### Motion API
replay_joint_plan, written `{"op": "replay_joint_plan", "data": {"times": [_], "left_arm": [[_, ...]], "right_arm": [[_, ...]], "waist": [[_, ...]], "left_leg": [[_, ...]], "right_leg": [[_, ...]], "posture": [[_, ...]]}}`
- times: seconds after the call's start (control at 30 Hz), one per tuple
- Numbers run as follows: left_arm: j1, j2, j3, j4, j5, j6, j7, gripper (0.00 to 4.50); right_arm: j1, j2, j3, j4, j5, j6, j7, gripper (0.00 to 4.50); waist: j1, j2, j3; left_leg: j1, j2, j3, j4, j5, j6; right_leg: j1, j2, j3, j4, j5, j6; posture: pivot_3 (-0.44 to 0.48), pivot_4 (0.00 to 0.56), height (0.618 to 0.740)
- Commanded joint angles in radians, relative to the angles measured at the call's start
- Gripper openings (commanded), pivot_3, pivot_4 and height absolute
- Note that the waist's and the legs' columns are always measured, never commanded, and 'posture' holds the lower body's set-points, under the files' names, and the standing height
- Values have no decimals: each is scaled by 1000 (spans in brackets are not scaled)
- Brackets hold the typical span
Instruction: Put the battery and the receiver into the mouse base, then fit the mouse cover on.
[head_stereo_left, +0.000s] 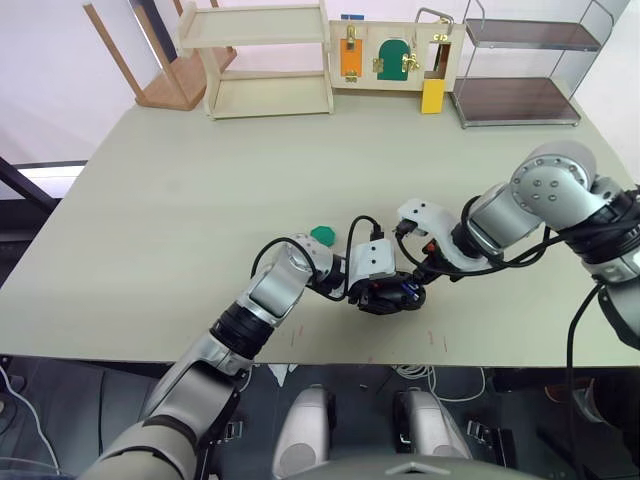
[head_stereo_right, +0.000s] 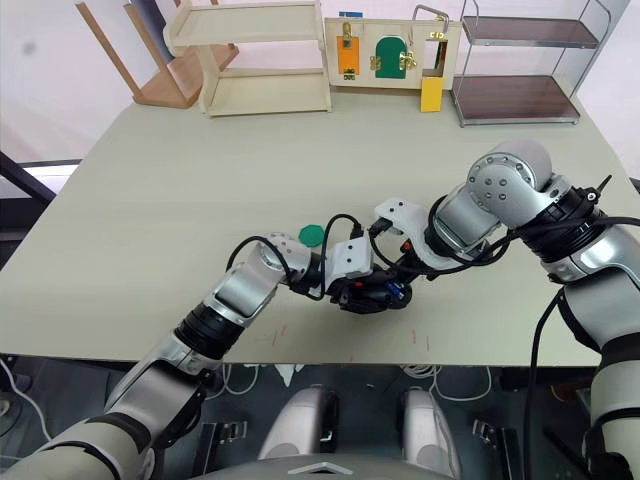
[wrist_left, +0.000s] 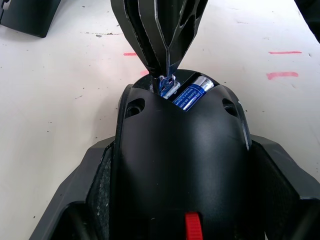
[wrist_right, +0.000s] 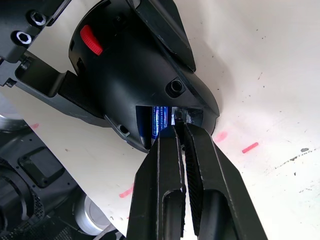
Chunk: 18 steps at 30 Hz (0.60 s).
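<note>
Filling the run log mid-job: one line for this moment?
stage: seating receiver | black mouse base held by left gripper | blue battery in bay | right gripper shut at slot

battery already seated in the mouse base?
Yes. The left wrist view shows the battery lying in its slot in the mouse base.

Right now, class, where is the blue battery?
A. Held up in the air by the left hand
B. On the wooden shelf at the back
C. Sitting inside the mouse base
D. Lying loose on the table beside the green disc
C: the battery lies in the open slot of the mouse base, which the left hand holds while the right hand works at the slot beside it.
</note>
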Motion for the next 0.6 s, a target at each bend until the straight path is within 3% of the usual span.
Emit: {"op": "replay_joint_plan", "data": {"times": [0.03,0.6], "left_arm": [[17,4,-26,11,10,25,-3,3006],[22,1,-22,-4,-1,54,0,3006]], "right_arm": [[19,13,18,13,10,10,-20,0],[49,54,-29,-78,-64,10,-34,0]], "waist": [[-1,0,0],[-22,0,-1]], "left_leg": [[0,0,0,0,0,0],[1,1,0,-1,0,0]], "right_leg": [[0,0,0,0,0,0],[0,-2,0,-1,0,0]], "posture": [[0,150,740],[0,150,740]]}}
